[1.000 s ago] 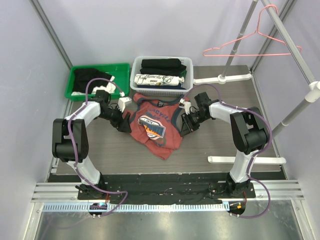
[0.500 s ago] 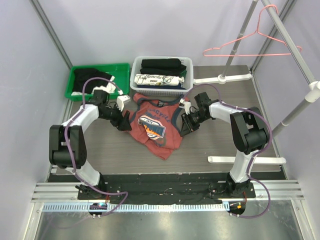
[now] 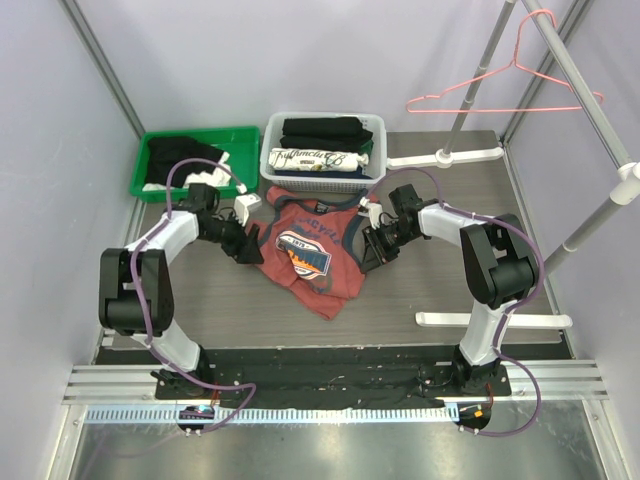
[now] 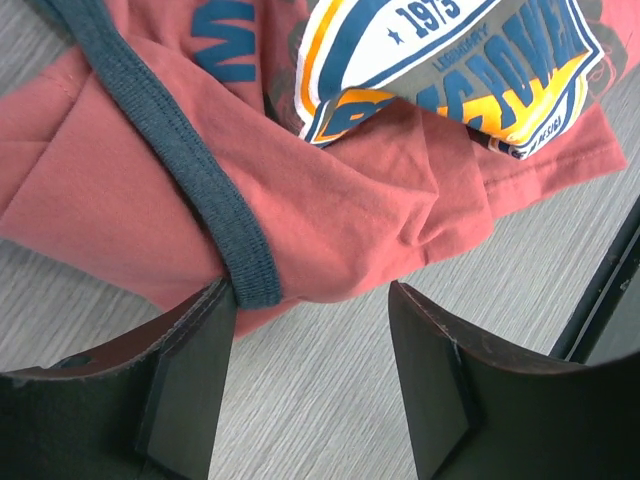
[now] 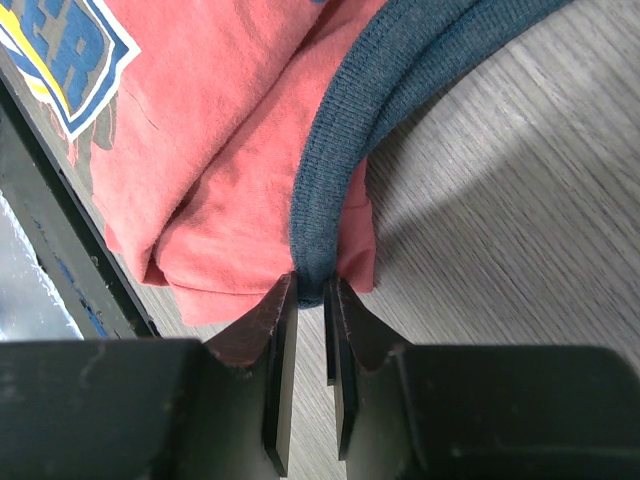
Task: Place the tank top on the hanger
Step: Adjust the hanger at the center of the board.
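Observation:
The rust-red tank top (image 3: 312, 252) lies crumpled on the table between both arms, its chest graphic facing up. My left gripper (image 3: 249, 243) is at its left edge. In the left wrist view it (image 4: 312, 300) stands open, with the navy trim (image 4: 215, 215) and a red fold of the tank top (image 4: 330, 200) just at the fingertips and bare table between the fingers. My right gripper (image 3: 372, 251) is at the right edge. In the right wrist view it (image 5: 312, 285) is shut on the navy trim (image 5: 330, 200) of the tank top (image 5: 220, 190). The pink hanger (image 3: 505, 88) hangs from the rack rail at the back right.
A white basket (image 3: 320, 183) of folded black and white clothes stands just behind the shirt. A green bin (image 3: 195, 133) with dark cloth is at the back left. The clothes rack (image 3: 590, 95) rises on the right, its white feet (image 3: 495, 320) resting on the table.
My left arm has shifted a little to the left at the shirt's edge and its jaws have narrowed somewhat. The right gripper and the shirt have stayed put.

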Action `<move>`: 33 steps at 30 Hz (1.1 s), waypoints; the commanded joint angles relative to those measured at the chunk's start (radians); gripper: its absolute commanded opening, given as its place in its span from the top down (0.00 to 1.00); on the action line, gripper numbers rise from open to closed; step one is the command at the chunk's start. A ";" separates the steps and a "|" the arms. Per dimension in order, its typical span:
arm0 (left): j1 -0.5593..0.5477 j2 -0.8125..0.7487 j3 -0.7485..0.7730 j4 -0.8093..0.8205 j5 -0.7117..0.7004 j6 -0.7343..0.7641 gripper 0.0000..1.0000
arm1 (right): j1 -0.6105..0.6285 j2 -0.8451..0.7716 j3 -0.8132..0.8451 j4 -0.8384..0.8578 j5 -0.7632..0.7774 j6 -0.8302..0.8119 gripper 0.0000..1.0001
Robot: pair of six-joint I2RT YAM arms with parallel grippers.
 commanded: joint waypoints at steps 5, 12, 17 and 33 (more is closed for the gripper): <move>0.007 0.000 0.034 -0.039 0.038 0.042 0.46 | 0.003 -0.026 0.010 0.004 -0.007 -0.005 0.83; 0.005 0.004 0.064 -0.071 0.045 0.049 0.76 | 0.003 -0.052 0.007 0.003 0.013 -0.012 0.99; 0.005 -0.014 0.093 -0.103 0.044 0.049 1.00 | 0.003 -0.093 0.013 -0.008 0.048 -0.026 0.99; 0.007 0.022 0.114 -0.131 0.024 0.074 0.48 | 0.003 -0.193 0.038 -0.031 0.131 -0.071 0.99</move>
